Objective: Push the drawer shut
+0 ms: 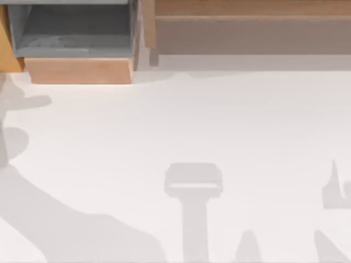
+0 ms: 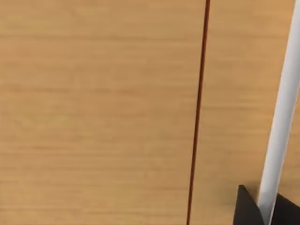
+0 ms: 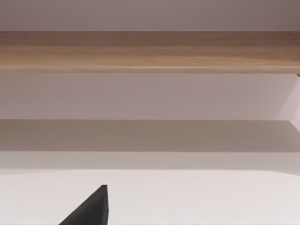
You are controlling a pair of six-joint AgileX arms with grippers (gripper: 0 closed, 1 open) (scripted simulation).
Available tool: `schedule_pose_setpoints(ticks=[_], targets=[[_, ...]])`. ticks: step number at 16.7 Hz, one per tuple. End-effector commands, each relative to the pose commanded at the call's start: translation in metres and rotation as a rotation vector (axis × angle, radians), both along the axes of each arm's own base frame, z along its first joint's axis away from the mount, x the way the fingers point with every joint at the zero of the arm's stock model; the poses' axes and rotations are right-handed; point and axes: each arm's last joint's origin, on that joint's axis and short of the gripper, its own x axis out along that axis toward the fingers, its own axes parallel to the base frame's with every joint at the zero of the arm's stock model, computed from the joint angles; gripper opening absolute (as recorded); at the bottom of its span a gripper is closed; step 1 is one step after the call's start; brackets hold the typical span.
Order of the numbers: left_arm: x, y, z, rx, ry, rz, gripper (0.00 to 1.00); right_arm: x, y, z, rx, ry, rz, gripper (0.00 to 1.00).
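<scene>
1. The drawer (image 1: 77, 49) sits at the table's far left corner in the top view, pulled out: its grey floor and grey inner walls lie exposed, and its light-brown front panel (image 1: 79, 70) faces the open table.
2. A tan wooden side piece (image 1: 6, 46) stands against the drawer's left wall.
3. To the drawer's right, a narrow wooden upright (image 1: 148, 24) stands just beside it, and a long wooden shelf (image 1: 247, 11) runs along the far edge to the right.
4. The white table (image 1: 181, 120) in front of the panel carries only shadows; nothing lies in the drawer's path.
5. Left gripper (image 2: 265, 206): dark tips close against a wood-grain face, with a thin dark seam (image 2: 197, 117) and a white edge. State of jaws: cannot tell.
6. Right gripper (image 3: 91, 208): one dark tip over the table, facing the shelf. State of jaws: cannot tell.
</scene>
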Motion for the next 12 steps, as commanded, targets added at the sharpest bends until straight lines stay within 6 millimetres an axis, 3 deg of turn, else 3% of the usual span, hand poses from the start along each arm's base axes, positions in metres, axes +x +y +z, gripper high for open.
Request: schedule_pose_setpoints(ticks=[12], targets=[[0.0,0.0,0.0,0.0,0.0,0.0,0.9,0.0,0.0,0.0,0.0,0.0,0.0,1.0]])
